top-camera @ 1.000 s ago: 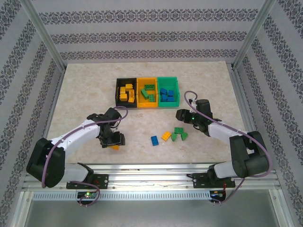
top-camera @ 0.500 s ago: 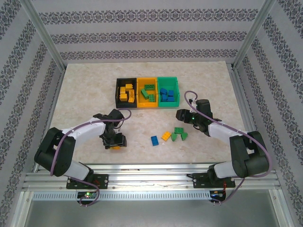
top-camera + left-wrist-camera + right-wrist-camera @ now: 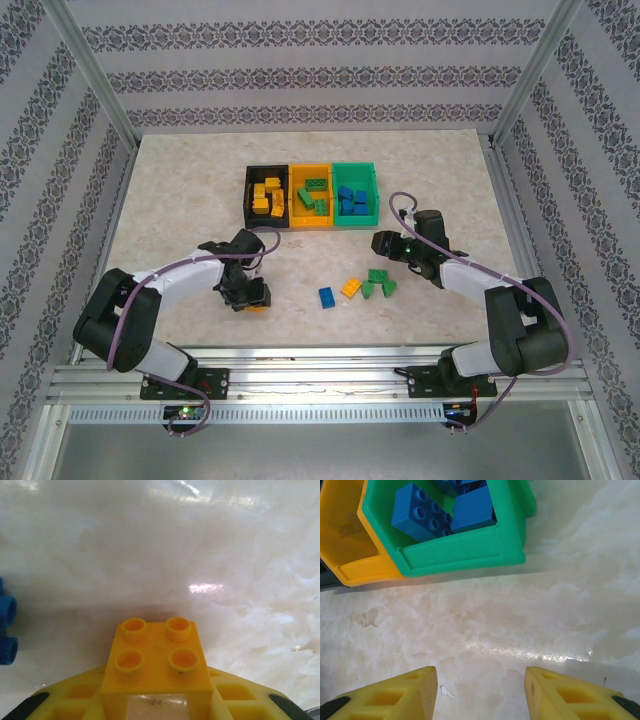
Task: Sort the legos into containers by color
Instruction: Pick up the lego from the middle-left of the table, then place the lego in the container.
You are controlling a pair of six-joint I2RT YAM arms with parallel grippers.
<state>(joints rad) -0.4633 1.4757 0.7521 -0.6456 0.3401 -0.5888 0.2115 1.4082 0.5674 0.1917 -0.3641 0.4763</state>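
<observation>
Left wrist: our left gripper (image 3: pixel 156 702) pinches a yellow lego (image 3: pixel 156 662) between its fingers.
The black bin (image 3: pixel 248 200) lies ahead of us; our right gripper (image 3: pixel 479 680) gapes empty.

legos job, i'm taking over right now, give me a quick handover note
Grippers: left gripper shut on a yellow brick, low over the table. The right gripper is open and empty, just in front of the green bin.
Done: yellows in the black bin, greens in the orange bin, blues in the green bin.
Left: bin the held brick, then the loose blue bricks, orange brick and green bricks.
</observation>
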